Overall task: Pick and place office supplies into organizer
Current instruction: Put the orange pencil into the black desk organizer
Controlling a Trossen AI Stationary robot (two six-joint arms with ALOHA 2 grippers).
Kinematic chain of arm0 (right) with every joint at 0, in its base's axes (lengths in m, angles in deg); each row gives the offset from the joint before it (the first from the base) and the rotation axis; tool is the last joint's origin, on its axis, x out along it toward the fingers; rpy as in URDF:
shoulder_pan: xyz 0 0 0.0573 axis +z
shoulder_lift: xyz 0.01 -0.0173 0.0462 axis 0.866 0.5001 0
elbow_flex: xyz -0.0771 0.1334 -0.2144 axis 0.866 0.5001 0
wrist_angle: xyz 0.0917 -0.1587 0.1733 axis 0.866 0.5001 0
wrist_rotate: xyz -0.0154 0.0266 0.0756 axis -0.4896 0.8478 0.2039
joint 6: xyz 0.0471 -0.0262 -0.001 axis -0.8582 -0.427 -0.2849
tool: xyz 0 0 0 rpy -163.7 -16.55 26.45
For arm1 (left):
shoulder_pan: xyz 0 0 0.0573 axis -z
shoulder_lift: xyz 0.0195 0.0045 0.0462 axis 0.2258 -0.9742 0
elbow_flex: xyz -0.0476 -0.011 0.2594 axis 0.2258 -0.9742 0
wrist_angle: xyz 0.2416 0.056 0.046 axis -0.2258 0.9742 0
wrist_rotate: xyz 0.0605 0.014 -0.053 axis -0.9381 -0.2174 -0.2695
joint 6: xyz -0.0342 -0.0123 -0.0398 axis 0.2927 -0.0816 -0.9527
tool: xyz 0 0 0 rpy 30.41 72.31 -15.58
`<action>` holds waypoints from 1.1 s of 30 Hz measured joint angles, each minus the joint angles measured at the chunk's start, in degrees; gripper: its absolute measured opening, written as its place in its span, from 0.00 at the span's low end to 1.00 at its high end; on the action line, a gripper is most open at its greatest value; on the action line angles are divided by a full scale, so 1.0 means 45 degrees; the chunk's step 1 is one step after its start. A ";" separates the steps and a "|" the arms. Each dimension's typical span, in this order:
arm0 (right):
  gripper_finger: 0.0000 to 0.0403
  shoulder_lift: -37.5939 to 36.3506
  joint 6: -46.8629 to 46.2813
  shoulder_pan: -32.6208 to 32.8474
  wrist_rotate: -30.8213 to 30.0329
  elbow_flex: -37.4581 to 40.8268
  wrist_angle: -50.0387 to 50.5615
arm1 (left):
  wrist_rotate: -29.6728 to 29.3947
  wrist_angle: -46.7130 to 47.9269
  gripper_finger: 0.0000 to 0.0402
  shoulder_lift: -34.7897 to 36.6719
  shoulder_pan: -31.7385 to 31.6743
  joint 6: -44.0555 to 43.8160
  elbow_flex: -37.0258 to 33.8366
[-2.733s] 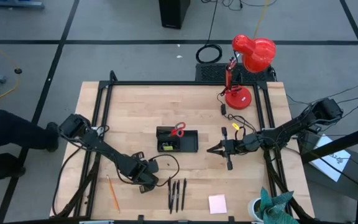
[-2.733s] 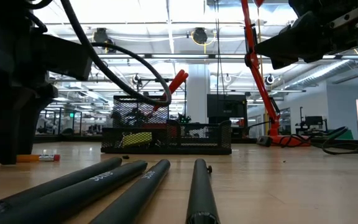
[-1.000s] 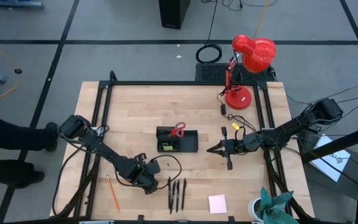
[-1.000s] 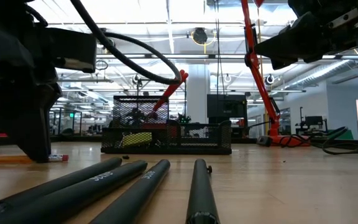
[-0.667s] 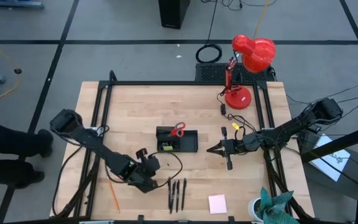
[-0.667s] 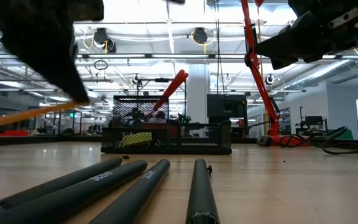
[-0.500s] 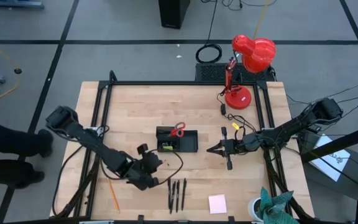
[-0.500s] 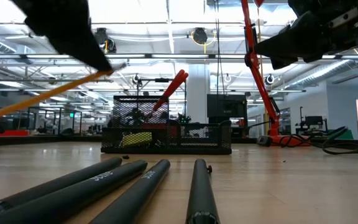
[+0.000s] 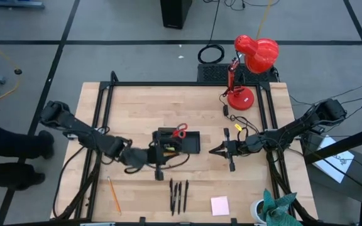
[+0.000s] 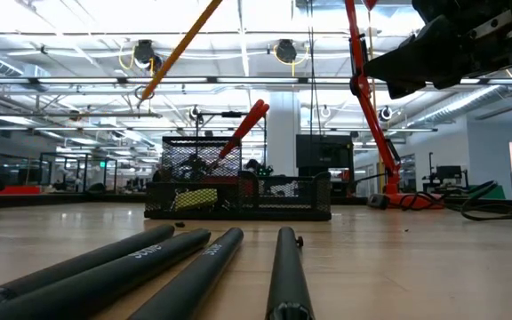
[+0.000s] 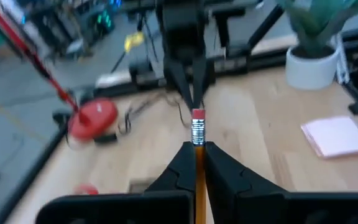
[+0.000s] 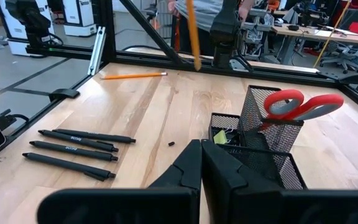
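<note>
from above, the left gripper hangs just beside the organizer, red-handled scissors standing in it; four pens, a second pencil and a pink pad lie on the table. at table height, the raised pencil slants above the pens. the left wrist camera shows fingers clamped on that pencil. the right wrist camera shows the right gripper pinched shut, empty, near the organizer.
</note>
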 joint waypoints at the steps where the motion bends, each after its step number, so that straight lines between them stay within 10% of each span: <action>1: 0.01 0.0000 0.0000 0.0000 0.0000 0.0000 -0.0005 | 0.0253 -0.0190 0.05 0.0123 -0.0192 0.0428 0.0000; 18: 0.01 0.0000 -0.0005 0.0010 0.0005 0.0000 -0.0004 | 0.5751 -0.3034 0.01 0.0528 -0.4782 0.2377 -0.1647; 33: 0.01 0.0000 -0.0151 0.0010 0.0010 0.0000 0.0083 | 0.6629 -0.8670 0.02 0.0528 -0.6300 0.0328 -0.6047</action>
